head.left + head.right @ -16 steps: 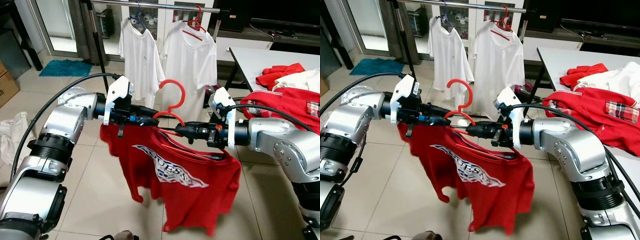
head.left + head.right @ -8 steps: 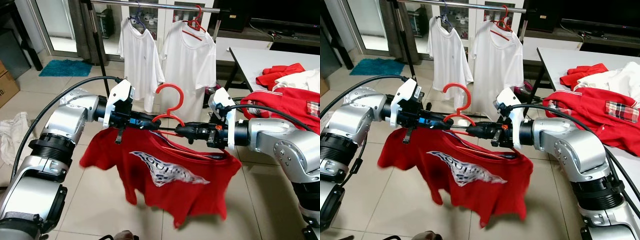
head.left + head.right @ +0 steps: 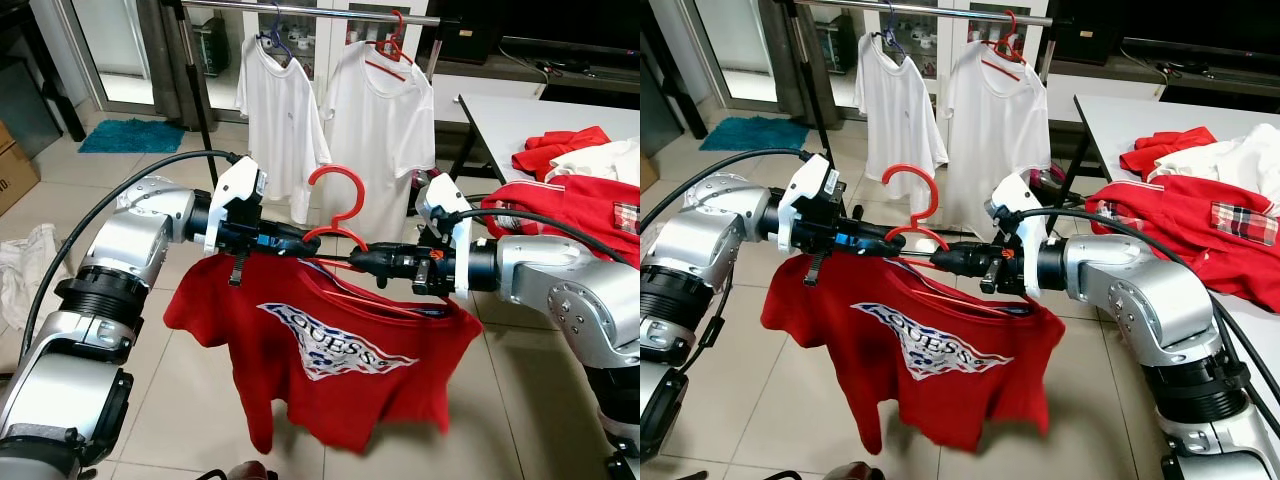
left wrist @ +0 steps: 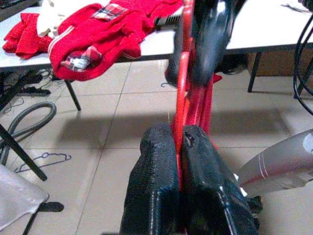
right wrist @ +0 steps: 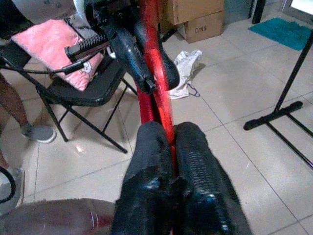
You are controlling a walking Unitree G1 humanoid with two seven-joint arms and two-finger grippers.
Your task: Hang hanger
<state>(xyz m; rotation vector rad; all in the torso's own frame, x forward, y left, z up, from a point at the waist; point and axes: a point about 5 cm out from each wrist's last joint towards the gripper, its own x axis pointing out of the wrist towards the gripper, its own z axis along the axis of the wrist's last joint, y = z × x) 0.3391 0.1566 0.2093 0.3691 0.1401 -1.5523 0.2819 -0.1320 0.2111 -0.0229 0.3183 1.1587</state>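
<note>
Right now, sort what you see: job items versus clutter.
Job: red hanger with red T-shirt, pinched by left gripper and right gripper; clothes rail.
Clutter: white shirts, clothes on table, teal mat.

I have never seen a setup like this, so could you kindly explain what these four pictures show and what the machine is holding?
This is a humanoid robot with two silver arms. The two wide pictures come from cameras on its head; the two close ones look along each wrist. The left tool and the right tool are both clamped on a red hanger that carries a red T-shirt. Each wrist view shows black fingers pinching the hanger's red plastic bar. Ahead stands a clothes rail with two white T-shirts already hung. On the right, a white table holds more red and white clothes.
</note>
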